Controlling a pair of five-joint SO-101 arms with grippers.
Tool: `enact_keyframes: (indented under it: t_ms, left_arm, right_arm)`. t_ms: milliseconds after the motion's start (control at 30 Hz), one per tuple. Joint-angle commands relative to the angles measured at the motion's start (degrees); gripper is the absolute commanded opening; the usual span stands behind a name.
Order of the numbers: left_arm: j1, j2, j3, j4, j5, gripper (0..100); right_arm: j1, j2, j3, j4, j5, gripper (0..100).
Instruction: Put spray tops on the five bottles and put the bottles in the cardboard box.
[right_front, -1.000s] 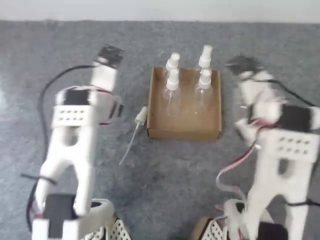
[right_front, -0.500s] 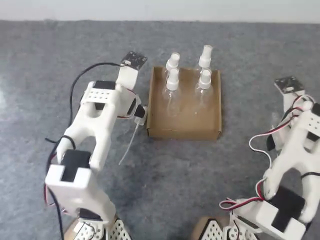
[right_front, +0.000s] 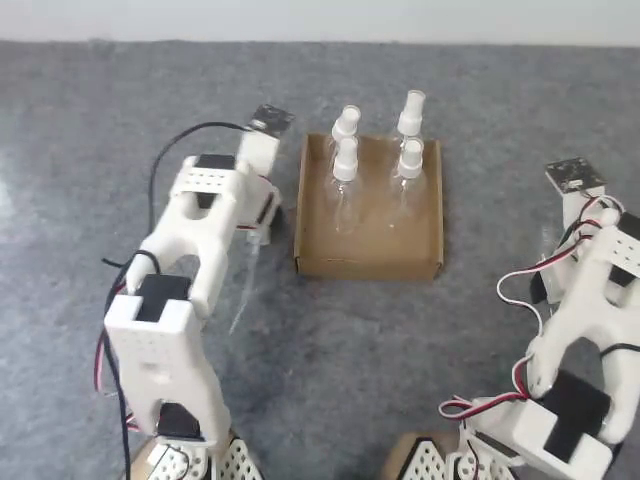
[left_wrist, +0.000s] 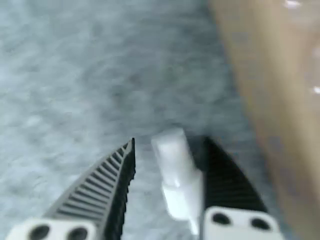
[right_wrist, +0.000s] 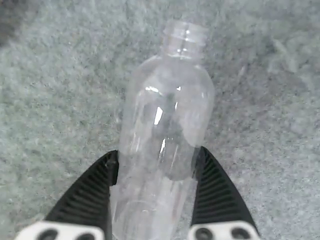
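a grey, felt-like worktop (right_front: 360, 340) fills the scene from above. my two white arms stand at its near edge, the left arm (right_front: 190, 260) and the right arm (right_front: 590, 300), each stretched forward over it.

between the arms, toward the far side, sits an open cardboard box (right_front: 368, 266). my left arm ends just beside the box's left wall; my right arm ends well apart from the box, off its right side.

four bottles (right_front: 343, 185) of clear plastic stand upright inside the box, two by two in its far half. each one carries a white spray top.

the fifth bottle (right_wrist: 167, 125) lies on its side on the worktop under my right arm. it is clear, and its neck is open with no top on it, pointing away from my wrist. my right jaws are clamped on it, one black jaw against each side of its lower body.

a loose white spray top (left_wrist: 175, 175) lies on the worktop beside the box. my left jaws are apart around it: the top rests against one jaw, and a gap shows between it and the other. its thin tube (right_front: 240, 300) trails along the worktop toward the near edge.
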Motion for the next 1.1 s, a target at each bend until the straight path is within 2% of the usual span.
enact_keyframes:
  t_ms: [0,100,367,467,667,833,967,1067]
  left_arm:
    - [-1.3,-3.8,-2.5,-0.4,0.1,8]
    - [-0.8,-4.0,-2.5,1.2,-0.1,5]
    - [-0.4,-1.6,-2.6,1.6,0.2,2]
    - [-0.9,-4.4,-2.8,3.3,0.3,1]
    - [-3.0,-19.3,-2.6,12.1,4.7,1]
    - [-2.5,-32.4,0.1,18.8,8.7,1]
    - [-2.4,-42.9,7.3,18.9,10.4,1]
    - [-2.4,-49.2,13.6,16.1,10.7,1]
  right_arm:
    - [0.3,-0.6,0.4,-2.0,0.9,0.6]
    - [0.3,-0.5,2.7,-4.4,1.8,0.6]
    - [1.1,-0.5,7.4,-6.1,4.6,0.8]
    - [2.3,-0.6,7.4,-6.1,4.7,7.2]
    - [4.4,-1.0,7.4,-6.1,4.8,24.9]
    - [4.1,-1.0,7.4,-6.3,4.8,25.8]
    - [3.6,-1.2,5.9,-6.0,4.5,25.9]
    - [1.5,-0.1,-0.5,-1.7,1.8,26.0]
